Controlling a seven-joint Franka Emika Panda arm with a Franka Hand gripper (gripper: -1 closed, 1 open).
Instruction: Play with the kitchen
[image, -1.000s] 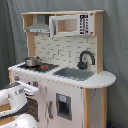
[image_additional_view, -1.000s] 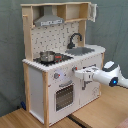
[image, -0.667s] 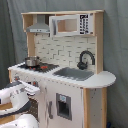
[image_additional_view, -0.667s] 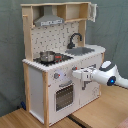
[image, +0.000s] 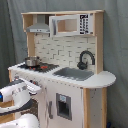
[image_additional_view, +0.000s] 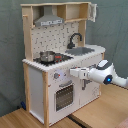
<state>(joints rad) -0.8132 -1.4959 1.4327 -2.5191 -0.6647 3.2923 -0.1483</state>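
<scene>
The kitchen (image: 65, 75) (image_additional_view: 55, 65) is a tall white and light-wood toy with a dotted backsplash, a range hood (image: 39, 27) and a black faucet (image: 85, 59) (image_additional_view: 75, 39) over a grey sink (image: 75, 73) (image_additional_view: 82, 50). A small metal pot (image: 32, 61) (image_additional_view: 47, 56) stands on the hob. My gripper (image_additional_view: 74, 73) (image: 33, 87) is level with the front panel just below the counter edge. It sits beside the knobs (image_additional_view: 56, 76) and above the oven door (image_additional_view: 64, 95). I see nothing held in it.
A toy microwave (image: 67, 25) sits in the upper shelf. The white arm (image_additional_view: 107, 75) reaches in from the second exterior view's right, over a wooden table surface (image_additional_view: 95, 112). A grey curtain (image: 117, 45) hangs behind the kitchen.
The gripper has moved closer to the kitchen's front panel, leftward in the second exterior view and rightward in the first exterior view. The pot and kitchen have not moved.
</scene>
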